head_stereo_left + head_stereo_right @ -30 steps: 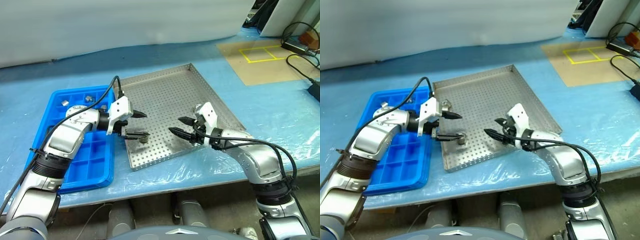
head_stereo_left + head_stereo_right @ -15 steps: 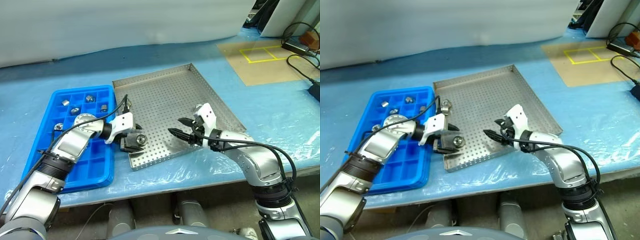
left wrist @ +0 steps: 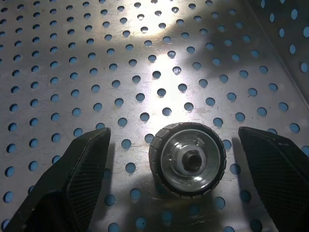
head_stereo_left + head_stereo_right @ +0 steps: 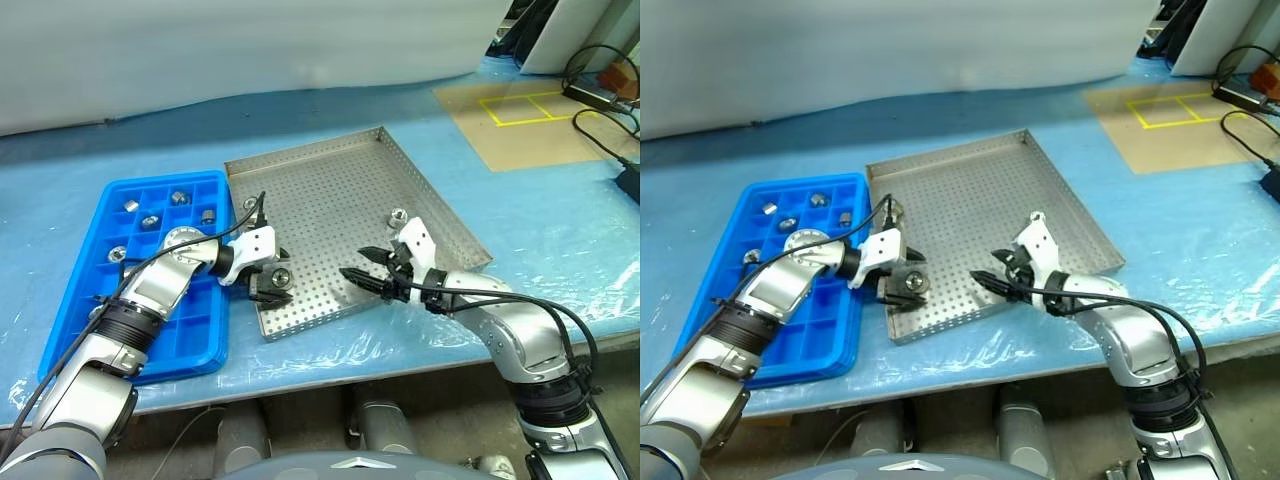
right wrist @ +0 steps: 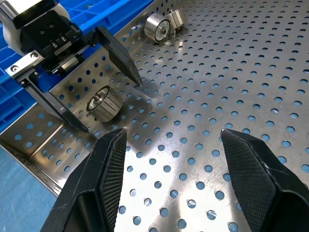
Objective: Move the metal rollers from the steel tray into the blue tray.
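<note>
The steel tray [image 4: 330, 190] lies mid-table, with the blue tray [image 4: 190, 330] to its left. My left gripper [image 4: 279, 281] is open and low over the steel tray's near left corner. Its fingers [image 3: 87, 164] stand on either side of one metal roller [image 3: 188, 159] without touching it. Two more rollers [image 5: 159, 26] lie by the tray's left rim, and another [image 4: 396, 214] lies near its right side. Several rollers [image 4: 180, 197] sit in the blue tray's far compartments. Over the tray's near right part my right gripper [image 4: 355, 263] hangs open and empty, pointing toward the left gripper.
A blue plastic sheet [image 4: 560, 230] covers the table. At the far right are a brown board with yellow tape [image 4: 530, 120] and black cables [image 4: 600, 110]. The steel tray's near rim [image 4: 320, 315] lies close to the table's front edge.
My left gripper has dropped from above the tray down to its floor and now straddles the roller. The right gripper has stayed about where it was.
</note>
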Controlling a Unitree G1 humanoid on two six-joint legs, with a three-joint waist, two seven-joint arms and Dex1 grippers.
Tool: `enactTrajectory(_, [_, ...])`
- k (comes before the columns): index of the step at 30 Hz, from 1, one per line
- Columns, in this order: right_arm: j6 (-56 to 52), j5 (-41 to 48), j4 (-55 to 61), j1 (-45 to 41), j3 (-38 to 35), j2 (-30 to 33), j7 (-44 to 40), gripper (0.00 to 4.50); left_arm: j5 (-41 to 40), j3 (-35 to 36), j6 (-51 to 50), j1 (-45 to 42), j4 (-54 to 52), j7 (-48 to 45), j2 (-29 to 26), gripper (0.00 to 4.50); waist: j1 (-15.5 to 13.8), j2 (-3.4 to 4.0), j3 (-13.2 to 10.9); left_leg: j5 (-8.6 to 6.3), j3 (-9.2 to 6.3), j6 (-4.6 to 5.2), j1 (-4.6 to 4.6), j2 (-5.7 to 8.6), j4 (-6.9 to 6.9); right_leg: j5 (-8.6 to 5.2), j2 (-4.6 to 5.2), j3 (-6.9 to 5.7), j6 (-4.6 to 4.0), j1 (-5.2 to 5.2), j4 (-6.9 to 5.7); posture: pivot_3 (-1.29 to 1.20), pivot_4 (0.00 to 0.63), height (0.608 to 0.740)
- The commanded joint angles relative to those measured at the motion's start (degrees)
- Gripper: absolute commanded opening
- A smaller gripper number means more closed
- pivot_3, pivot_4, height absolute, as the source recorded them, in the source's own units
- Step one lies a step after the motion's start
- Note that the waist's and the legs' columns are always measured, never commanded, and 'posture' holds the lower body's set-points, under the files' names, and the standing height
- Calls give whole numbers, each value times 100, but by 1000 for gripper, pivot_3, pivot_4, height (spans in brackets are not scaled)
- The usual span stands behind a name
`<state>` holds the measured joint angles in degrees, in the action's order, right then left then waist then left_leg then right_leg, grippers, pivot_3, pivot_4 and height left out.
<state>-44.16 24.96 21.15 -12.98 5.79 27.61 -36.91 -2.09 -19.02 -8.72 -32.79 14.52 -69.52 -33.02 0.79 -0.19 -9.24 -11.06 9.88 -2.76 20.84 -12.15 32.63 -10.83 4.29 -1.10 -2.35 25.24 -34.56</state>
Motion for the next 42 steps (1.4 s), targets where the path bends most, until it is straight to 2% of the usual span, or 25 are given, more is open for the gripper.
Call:
enactTrajectory(1, [106,89,229,-56,-92,-12,-9,3259,151,-38,88,-44,133,52,-5,4486,1,0,0,0,0,0,0,0,0,0,0,0,1,-3,-1,-290,150,740])
enactTrajectory(6, [70,42,225,-116,-38,-50,59,3259,141,-19,66,-59,61,22,4,4486,0,0,0,0,0,-1,0,0,1,-4,0,0,7,-6,0,-287,150,740])
enactTrajectory(9, [19,72,257,-148,-49,-52,72,3259,124,-1,99,-36,4,11,0,3974,0,0,0,0,0,0,0,0,1,-2,0,0,3,-5,0,-284,150,740])
enactTrajectory(12, [-43,126,301,-173,-50,-49,64,3259,206,19,177,-24,16,154,15,3025,-1,0,0,0,0,0,0,0,0,-2,0,-1,3,-4,2,-283,150,740])
enactTrajectory(14, [-102,189,356,-182,-49,-39,27,3259,168,16,186,-11,1,69,-1,3025,-1,0,0,0,0,0,0,0,0,-1,0,-1,3,-3,3,-281,150,740])
enactTrajectory(19, [-118,159,333,-223,-43,-38,29,3259,151,37,143,16,-45,70,11,1875,-1,0,0,0,0,0,0,0,0,-2,0,-1,3,-3,3,-279,150,740])
enactTrajectory(27, [-86,123,282,-295,-16,-27,9,3259,-6,291,197,-52,-219,262,87,1861,-4,0,0,0,-1,0,1,0,0,-2,0,-1,3,2,4,-266,150,740])
enactTrajectory(33, [-215,389,377,-490,-63,135,-382,3259,-683,770,-145,-48,-981,238,127,1861,-3,-2,-1,-1,-2,1,15,0,-2,0,0,-2,0,14,4,-235,150,740])
enactTrajectory(38, [-280,657,248,-1014,-92,466,-941,3259,-1019,1267,-463,142,-1577,393,-193,1861,7,-1,-4,0,-1,0,15,-1,-5,0,-1,-1,-1,13,2,-176,150,740])
enactTrajectory(42, [-75,532,-242,-1618,132,363,-1201,3259,-1159,1750,-818,363,-1943,744,-487,1861,-16,-1,-4,3,-1,-4,6,-5,-3,0,-2,-5,-2,13,-3,-90,150,740])
